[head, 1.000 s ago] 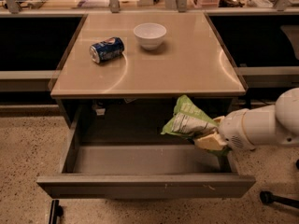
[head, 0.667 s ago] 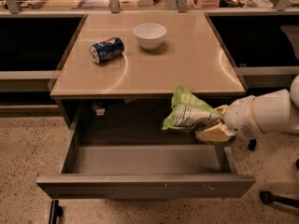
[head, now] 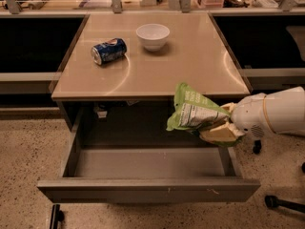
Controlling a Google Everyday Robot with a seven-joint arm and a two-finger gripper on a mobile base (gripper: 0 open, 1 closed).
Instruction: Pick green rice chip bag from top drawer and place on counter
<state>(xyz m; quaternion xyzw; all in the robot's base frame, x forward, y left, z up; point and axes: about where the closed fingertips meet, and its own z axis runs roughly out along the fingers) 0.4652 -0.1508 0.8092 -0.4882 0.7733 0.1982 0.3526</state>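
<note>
The green rice chip bag (head: 194, 109) is light green with a white label panel. It hangs in the air over the right side of the open top drawer (head: 147, 187), its top just overlapping the front edge of the counter (head: 157, 63). My gripper (head: 220, 125) comes in from the right on a white arm and is shut on the bag's right end. The drawer is pulled fully out and its floor shows nothing in it.
A blue soda can (head: 108, 50) lies on its side at the counter's left. A white bowl (head: 152, 36) stands at the back middle. Dark shelving flanks the cabinet on both sides. Chair casters (head: 274, 202) sit on the floor at lower right.
The gripper has lifted the bag up, from low inside the drawer's right side to level with the counter's front edge.
</note>
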